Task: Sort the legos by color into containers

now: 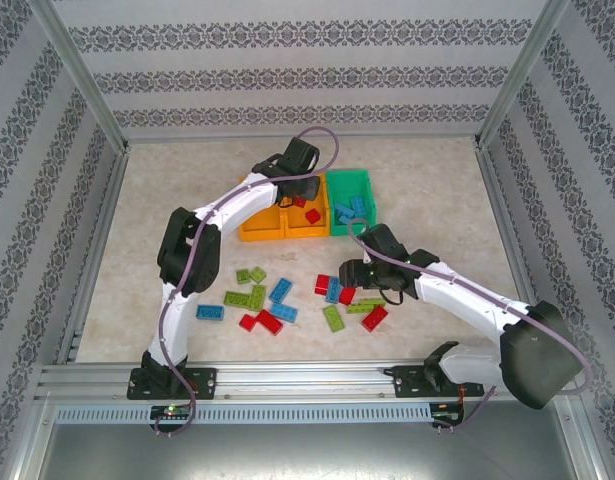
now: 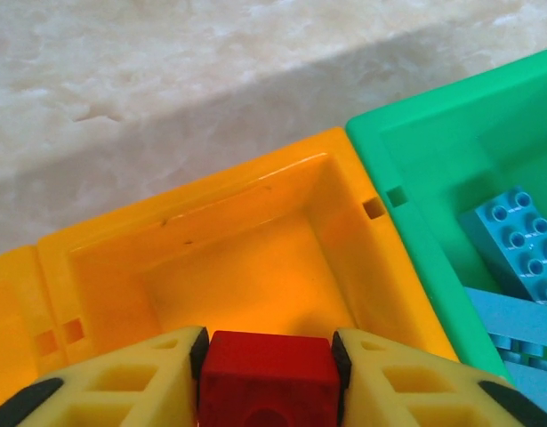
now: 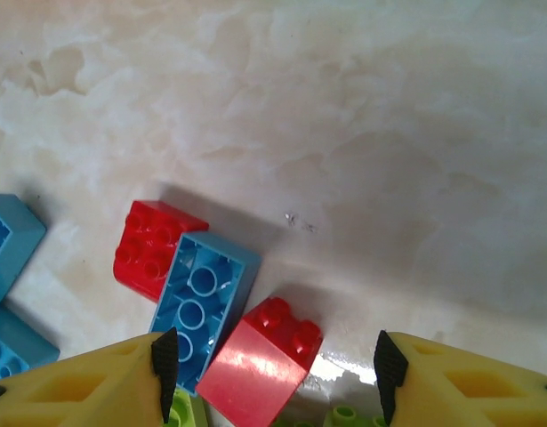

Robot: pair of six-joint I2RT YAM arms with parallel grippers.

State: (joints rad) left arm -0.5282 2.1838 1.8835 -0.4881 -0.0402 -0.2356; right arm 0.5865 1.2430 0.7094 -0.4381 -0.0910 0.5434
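Red lego (image 2: 269, 378) clamped between left jaws above orange container (image 2: 255, 240), right jaws parted, straddling second red lego (image 3: 260, 360)

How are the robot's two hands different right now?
The left gripper pinches a red brick; the right gripper is open, gripping nothing. The left gripper hangs over an orange bin; the right gripper hangs over a loose red brick lying on the table. Both have yellow fingers with black pads.
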